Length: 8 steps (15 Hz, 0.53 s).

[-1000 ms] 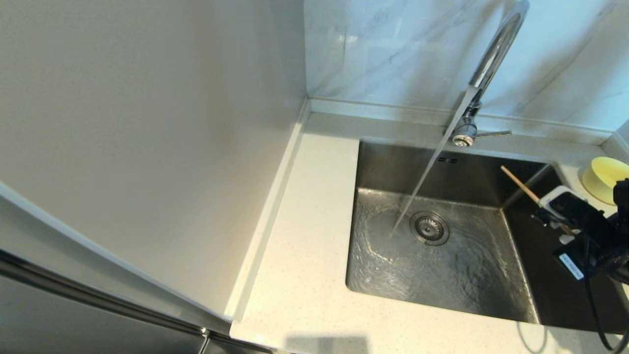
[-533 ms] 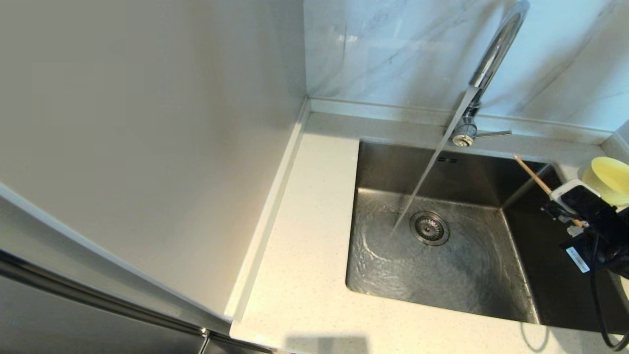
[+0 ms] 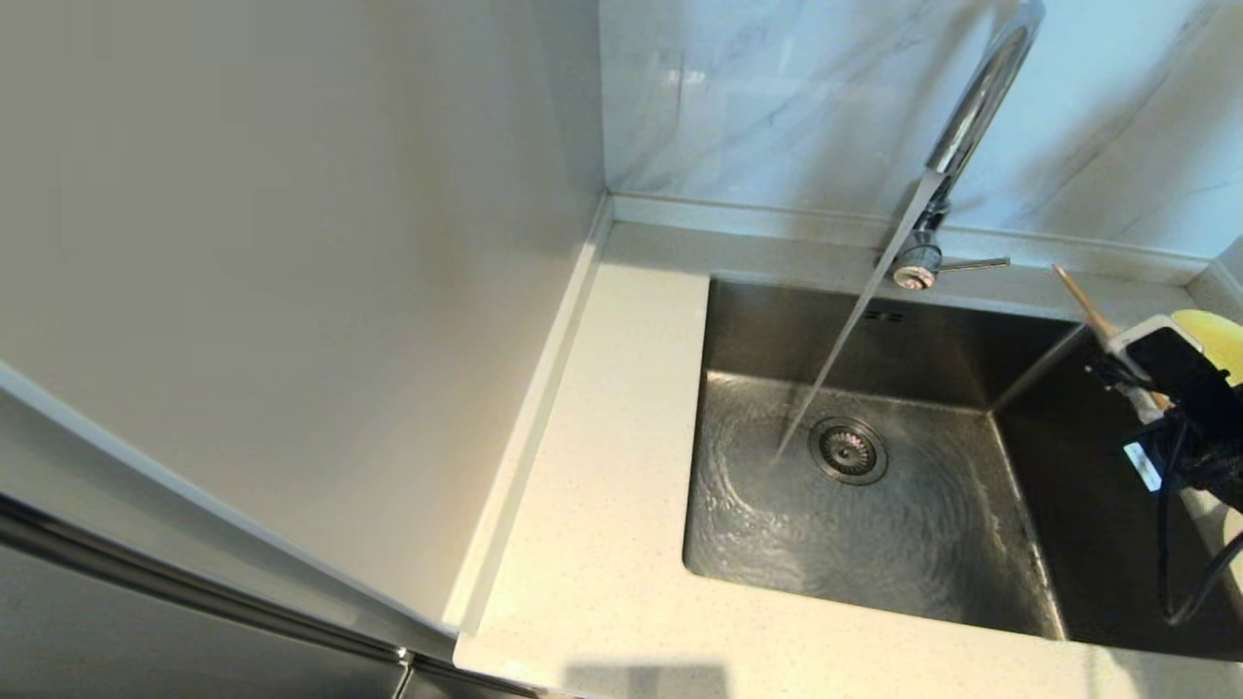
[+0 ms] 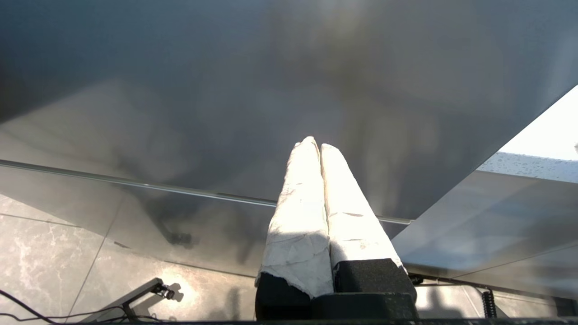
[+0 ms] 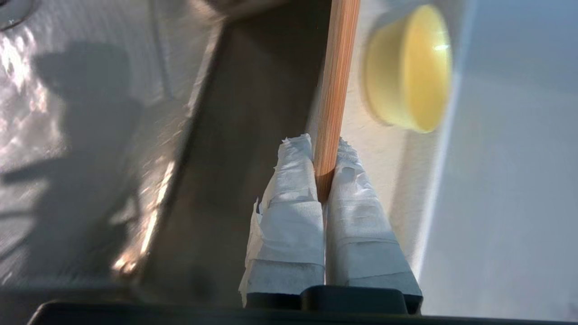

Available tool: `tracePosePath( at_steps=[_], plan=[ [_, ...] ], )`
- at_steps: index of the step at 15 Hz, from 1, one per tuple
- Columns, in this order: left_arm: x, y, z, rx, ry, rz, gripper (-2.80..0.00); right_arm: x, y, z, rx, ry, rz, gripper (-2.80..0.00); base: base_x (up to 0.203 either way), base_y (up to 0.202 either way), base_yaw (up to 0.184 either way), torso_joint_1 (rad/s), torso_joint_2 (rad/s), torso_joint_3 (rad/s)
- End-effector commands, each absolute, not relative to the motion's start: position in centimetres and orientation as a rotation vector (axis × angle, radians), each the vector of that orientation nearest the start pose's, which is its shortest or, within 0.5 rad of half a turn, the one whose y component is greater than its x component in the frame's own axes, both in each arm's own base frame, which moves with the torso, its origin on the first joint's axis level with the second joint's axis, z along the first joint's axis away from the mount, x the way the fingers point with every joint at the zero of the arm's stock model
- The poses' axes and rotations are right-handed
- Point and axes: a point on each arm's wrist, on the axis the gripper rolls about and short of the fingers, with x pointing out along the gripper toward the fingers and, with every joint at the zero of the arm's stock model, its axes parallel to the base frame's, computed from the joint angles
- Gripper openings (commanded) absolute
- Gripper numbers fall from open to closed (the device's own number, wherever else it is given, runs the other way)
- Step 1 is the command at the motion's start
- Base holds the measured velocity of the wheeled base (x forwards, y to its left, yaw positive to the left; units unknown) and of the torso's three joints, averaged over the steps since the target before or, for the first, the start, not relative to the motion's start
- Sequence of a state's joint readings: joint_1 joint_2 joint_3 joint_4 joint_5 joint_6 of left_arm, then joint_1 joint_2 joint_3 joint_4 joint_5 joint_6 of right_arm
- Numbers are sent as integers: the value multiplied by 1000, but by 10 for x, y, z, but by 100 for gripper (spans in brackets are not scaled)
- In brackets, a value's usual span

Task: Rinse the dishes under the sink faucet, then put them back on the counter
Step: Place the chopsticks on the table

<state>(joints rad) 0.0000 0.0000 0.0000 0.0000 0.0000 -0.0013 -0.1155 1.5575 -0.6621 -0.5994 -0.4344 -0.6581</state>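
Note:
Water runs from the chrome sink faucet [image 3: 976, 107] into the steel sink [image 3: 932, 553], landing just left of the drain strainer [image 3: 848, 449]. My right gripper [image 3: 1131, 354] [image 5: 324, 146] hangs over the sink's right rim, shut on a thin wooden stick [image 3: 1083, 301] [image 5: 336, 81] that points toward the back wall. Just beyond it, a pale yellow bowl [image 3: 1214, 335] [image 5: 408, 67] stands on the counter [image 5: 379, 144] to the right of the sink, partly covered by the arm in the head view. The cream-white dish is not clearly in view. My left gripper [image 4: 316, 144] is shut and empty, parked low.
The off-white counter [image 3: 621, 466] runs along the sink's left side to a pale wall panel [image 3: 291, 291]. The faucet's lever handle [image 3: 976, 263] sticks out to the right at the back rim. Marble tiles [image 3: 777, 97] rise behind.
My right gripper has carried the wooden stick to the right and toward the back, off the basin and closer to the yellow bowl. The water keeps running.

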Motion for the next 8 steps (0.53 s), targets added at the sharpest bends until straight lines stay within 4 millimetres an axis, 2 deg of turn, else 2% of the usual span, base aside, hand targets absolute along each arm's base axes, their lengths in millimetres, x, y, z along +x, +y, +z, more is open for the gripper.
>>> tracePosePath(
  at_steps=[1, 3, 8],
  plan=[
    [-23, 0, 75, -1, 0, 0, -280, 277, -49, 184, -683, 469, -464, -280, 0, 0, 0, 0, 0, 0],
    [-23, 0, 75, -2, 0, 0, -280, 295, -65, 192, -682, 486, -513, -280, 0, 0, 0, 0, 0, 0],
    [-23, 0, 75, -2, 0, 0, -280, 295, -95, 220, -673, 708, -480, -280, 0, 0, 0, 0, 0, 0]
  ],
)
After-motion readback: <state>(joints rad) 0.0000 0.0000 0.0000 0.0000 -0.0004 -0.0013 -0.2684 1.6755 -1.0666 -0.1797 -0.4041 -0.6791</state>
